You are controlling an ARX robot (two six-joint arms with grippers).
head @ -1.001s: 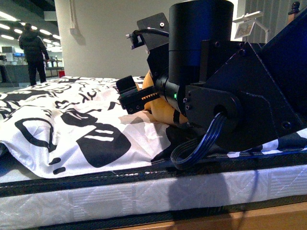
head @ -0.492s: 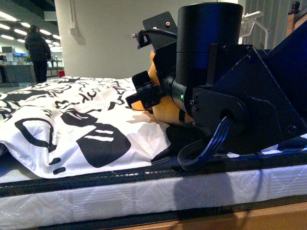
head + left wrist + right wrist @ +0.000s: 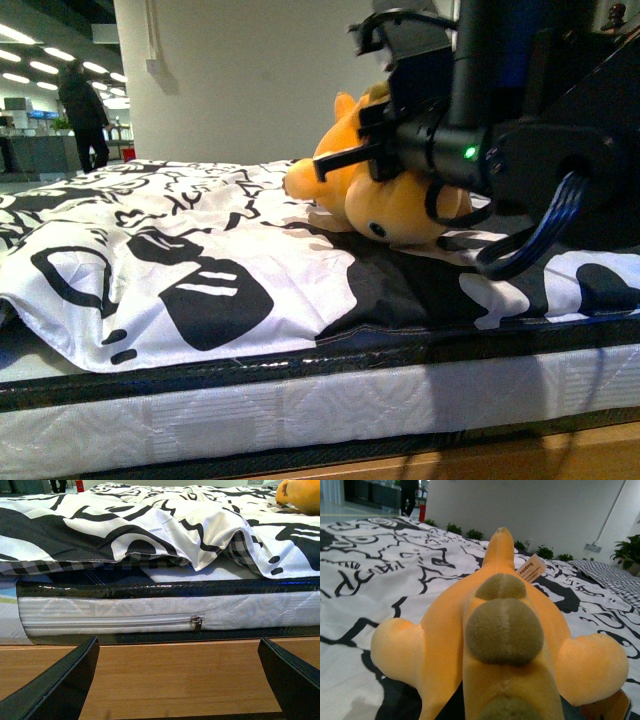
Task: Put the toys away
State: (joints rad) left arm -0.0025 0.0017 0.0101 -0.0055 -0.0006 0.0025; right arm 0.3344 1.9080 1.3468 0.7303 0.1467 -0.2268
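Orange-yellow plush toy (image 3: 400, 200) up on the bed, toward its right side, over the black-and-white duvet (image 3: 200, 260). Soft, short-piled, rounded all over: stubby fat limbs out to either side, a row of olive-brown padded bumps down the back, a pointed tip at the high end, a small dark eye at the end nearest the bed's front edge. White printed tag (image 3: 531, 568) sticking off near the pointed end. Tilted, low end down at the duvet; touching or just clear of it, can't call that from here.

Right gripper (image 3: 350, 140) clamped on the toy: one black finger straight across the near flank, the other hidden behind the body. Hard matte black housing, green light glowing, blue-grey cable (image 3: 540, 230) looping down toward the bed.

Duvet rumpled, smooth cloth, bold black blobs and strokes on white, checked underside showing at one fold. Beneath it a quilted white mattress (image 3: 300, 400) with glossy dark bands and a side zipper, metal pull (image 3: 197, 624) hanging. Pale wooden frame (image 3: 175, 670) under that.

Left gripper (image 3: 177, 642) low in front of the bed's side, level with the wooden frame, dark fingers spread wide, nothing between them.

Against half a second back: arm up and away to the right, bulky black cylinder no longer masking the toy. Then only slivers of orange round the arm; now nearly the whole body in view, a touch higher over the bed. Duvet as before.
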